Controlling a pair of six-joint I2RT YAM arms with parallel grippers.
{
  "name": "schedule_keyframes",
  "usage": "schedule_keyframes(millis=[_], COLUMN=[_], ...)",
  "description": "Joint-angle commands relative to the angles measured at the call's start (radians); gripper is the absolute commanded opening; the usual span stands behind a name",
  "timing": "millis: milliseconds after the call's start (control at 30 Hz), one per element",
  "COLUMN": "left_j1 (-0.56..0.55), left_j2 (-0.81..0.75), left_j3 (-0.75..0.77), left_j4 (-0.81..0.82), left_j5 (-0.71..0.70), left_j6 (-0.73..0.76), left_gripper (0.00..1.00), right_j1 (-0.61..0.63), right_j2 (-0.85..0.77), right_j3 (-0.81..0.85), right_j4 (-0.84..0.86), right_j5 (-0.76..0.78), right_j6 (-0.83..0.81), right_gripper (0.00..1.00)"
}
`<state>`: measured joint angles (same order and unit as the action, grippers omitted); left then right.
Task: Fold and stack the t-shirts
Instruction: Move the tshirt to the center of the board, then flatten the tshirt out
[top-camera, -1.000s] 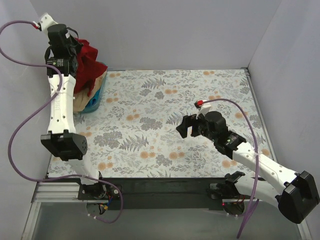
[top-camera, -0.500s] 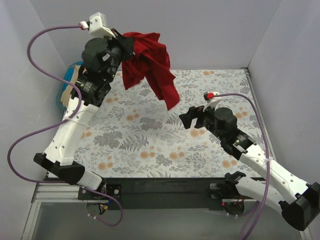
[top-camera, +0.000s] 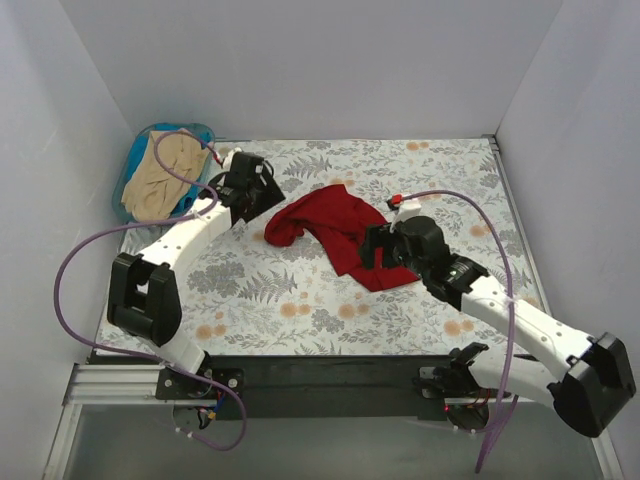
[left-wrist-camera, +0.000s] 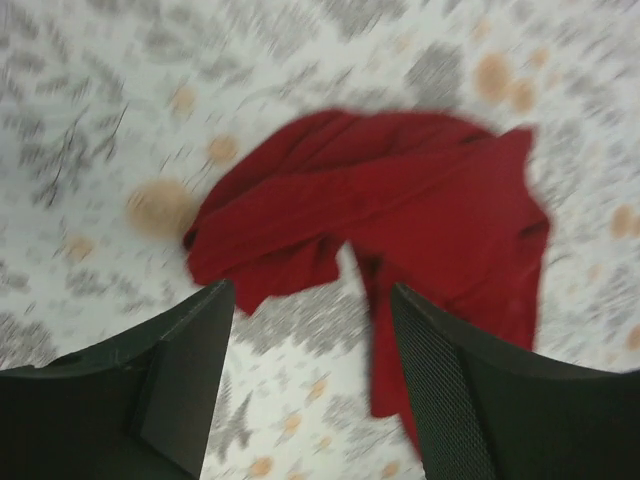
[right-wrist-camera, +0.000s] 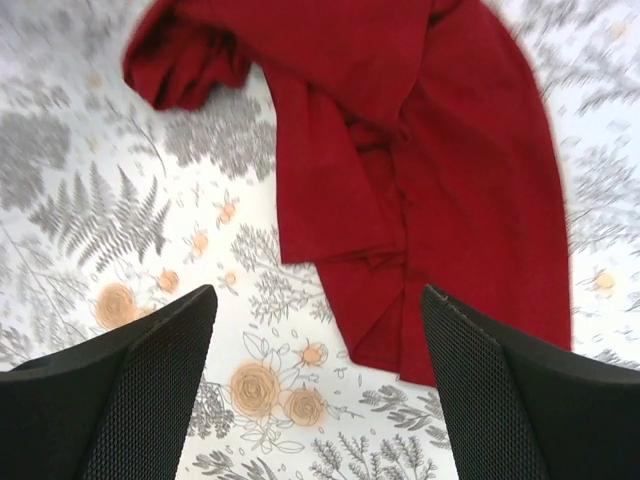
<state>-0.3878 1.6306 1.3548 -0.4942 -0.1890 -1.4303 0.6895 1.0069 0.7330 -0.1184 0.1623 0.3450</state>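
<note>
Your red shirt (top-camera: 335, 235) lies crumpled well right of the basket (top-camera: 135, 160) — down for flattening, I judge. Left gripper (left-wrist-camera: 310, 295) and right gripper (right-wrist-camera: 318, 295) flank it, both wide open, empty. Beige shirt (top-camera: 160, 175) waits inside the basket.

Open table (top-camera: 450, 170) around red t-shirt (top-camera: 345, 232)

The dark red t-shirt (right-wrist-camera: 400, 150) lay crumpled on the floral-patterned table (right-wrist-camera: 120, 210), bunched into a roll at the upper left and spreading wider toward the right. The right gripper (right-wrist-camera: 318, 300) hung over its near edge, jaws wide apart, holding nothing. The cloth's blurred right border was perhaps a hem.
</note>
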Motion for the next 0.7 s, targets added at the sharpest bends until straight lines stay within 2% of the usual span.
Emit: schedule_keyframes(millis=[0, 100, 233, 400, 667], left_j1=[-0.003, -0.002, -0.002, 0.001, 0.006], left_j2=[-0.143, -0.149, -0.089, 0.006, 0.163], left_j3=[-0.162, -0.262, -0.295, -0.283, -0.18], left_j4=[-0.003, 0.019, 0.02, 0.045, 0.049], left_j5=[0.072, 0.095, 0.109, 0.097, 0.077], left_j6=[-0.067, -0.093, -0.102, -0.073, -0.064], left_gripper=[0.61, 0.56, 0.53, 0.52, 0.52], right_j1=[0.057, 0.094, 0.125, 0.151, 0.165], right_j2=[0.12, 0.22, 0.431, 0.608, 0.745], right_j3=[-0.014, 0.019, 0.123, 0.213, 0.299], right_j4=[0.008, 0.032, 0.054, 0.072, 0.074], right_j5=[0.014, 0.045, 0.069, 0.134, 0.172], right_j6=[0.032, 0.031, 0.028, 0.035, 0.055], right_gripper=[0.89, 0.86, 0.81, 0.76, 0.66])
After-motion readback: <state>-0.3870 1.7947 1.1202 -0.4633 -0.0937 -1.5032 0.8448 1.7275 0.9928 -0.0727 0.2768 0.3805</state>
